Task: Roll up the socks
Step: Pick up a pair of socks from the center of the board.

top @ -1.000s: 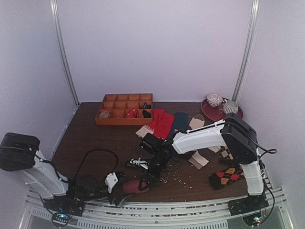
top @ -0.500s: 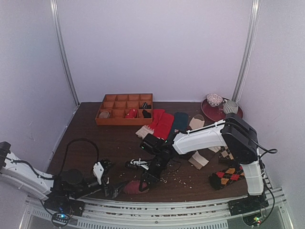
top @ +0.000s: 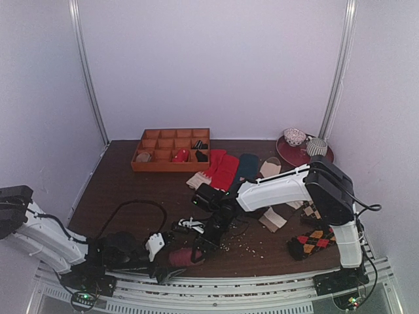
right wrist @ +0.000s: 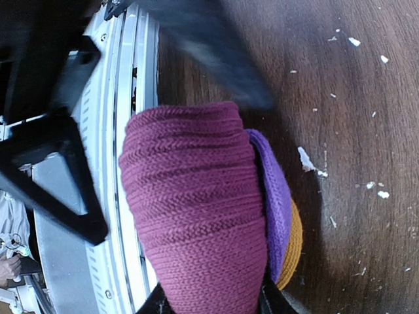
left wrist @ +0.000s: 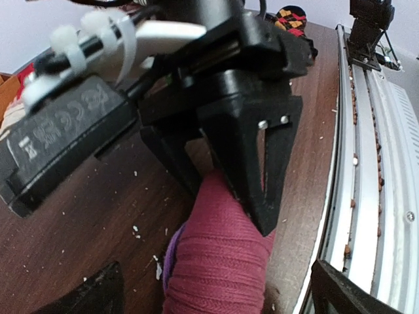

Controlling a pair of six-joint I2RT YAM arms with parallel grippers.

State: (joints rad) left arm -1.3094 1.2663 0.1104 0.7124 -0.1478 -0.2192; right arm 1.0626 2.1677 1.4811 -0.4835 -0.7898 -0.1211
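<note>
The purple-magenta sock (right wrist: 196, 209) is wound into a tight roll, with purple and orange-yellow edges showing at its side. It lies at the table's near edge (top: 186, 256). My right gripper (right wrist: 213, 304) is shut on the roll's far end; from above it (top: 204, 243) reaches down from the right. My left gripper (left wrist: 222, 297) is open wide. Its black fingertips (left wrist: 98, 294) sit either side of the roll (left wrist: 219, 261) without touching it. The left gripper (top: 162, 261) is just left of the roll in the top view.
Red socks (top: 222, 167), a teal sock (top: 247, 163), beige socks (top: 272, 219) and argyle socks (top: 314, 241) lie across the table. An orange compartment tray (top: 171, 149) is at the back. A red plate (top: 288, 154) sits back right. The metal rail (left wrist: 373, 163) runs along the near edge.
The left gripper opened wider, drew back to the left, then came in beside the roll again. The right gripper kept its hold and stayed put.
</note>
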